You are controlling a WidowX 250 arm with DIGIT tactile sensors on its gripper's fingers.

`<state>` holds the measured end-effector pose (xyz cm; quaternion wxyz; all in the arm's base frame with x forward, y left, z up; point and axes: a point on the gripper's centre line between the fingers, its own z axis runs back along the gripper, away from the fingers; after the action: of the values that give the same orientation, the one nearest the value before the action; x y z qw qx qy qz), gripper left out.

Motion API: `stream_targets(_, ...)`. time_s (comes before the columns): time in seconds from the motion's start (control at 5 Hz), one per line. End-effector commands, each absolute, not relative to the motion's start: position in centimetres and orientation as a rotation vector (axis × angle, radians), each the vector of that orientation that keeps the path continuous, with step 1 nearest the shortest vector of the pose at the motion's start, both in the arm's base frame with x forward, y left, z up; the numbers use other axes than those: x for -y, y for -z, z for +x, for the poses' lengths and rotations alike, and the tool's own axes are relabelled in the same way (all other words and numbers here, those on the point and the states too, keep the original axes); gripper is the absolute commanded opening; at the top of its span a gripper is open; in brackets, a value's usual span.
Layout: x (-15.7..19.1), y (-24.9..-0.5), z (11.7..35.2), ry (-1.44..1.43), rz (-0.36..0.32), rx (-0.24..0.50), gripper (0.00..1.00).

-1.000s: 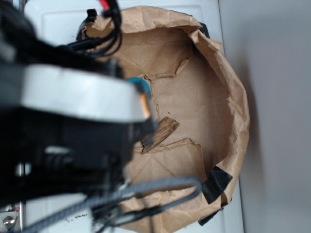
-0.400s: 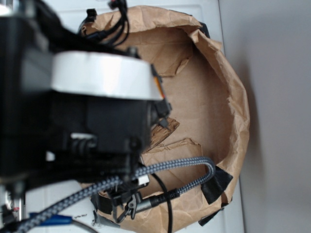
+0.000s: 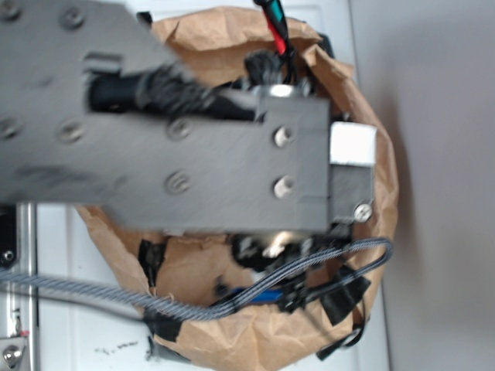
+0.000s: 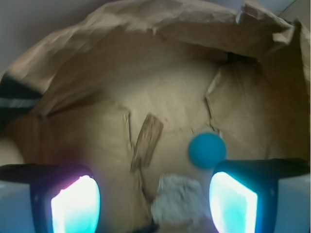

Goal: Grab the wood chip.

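In the wrist view the gripper (image 4: pixel 154 204) hung over a bowl-shaped nest of crumpled brown paper (image 4: pixel 97 63), its two fingers (image 4: pixel 73 201) spread wide at the lower corners of the frame, their inner pads glowing teal. Nothing was held between them.

The wood chip (image 4: pixel 146 141) lay flat on the paper floor, untouched, in the middle of the view and beyond the fingertips. It was a slim brown sliver with darker streaks, tilted slightly so that its far end leaned right. It lay just beside a torn edge of a paper flap (image 4: pixel 114 141) on its left. A teal ball (image 4: pixel 207 150) sat near it to the right, apart from it and close to the right finger. A crumpled white paper wad (image 4: pixel 179 200) lay between the two fingers, just below the near end of the chip; whether the two touched could not be told.

In the exterior view the grey arm (image 3: pixel 193 147) lay blurred across the paper bowl (image 3: pixel 363 93) and hid the chip, the ball and the wad. A braided cable (image 3: pixel 100 290) ran beneath the arm, and strips of black tape (image 3: pixel 344 297) sat on the bowl's rim, which rested on a white desk (image 3: pixel 69 325).
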<state>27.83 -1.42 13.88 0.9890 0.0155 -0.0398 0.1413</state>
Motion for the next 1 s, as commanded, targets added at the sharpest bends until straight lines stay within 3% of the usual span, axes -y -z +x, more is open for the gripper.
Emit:
stream_targets(0.0,0.0,-12.9,27.8,-0.365,-0.036,0.165,1.0)
stream_targets(0.6,1.4,-9.4,28.1,-0.45,-0.079,0.15,1.0)
stream_targets(0.8,2.2,-8.1,28.7,-0.421,0.002,0.212,1.0)
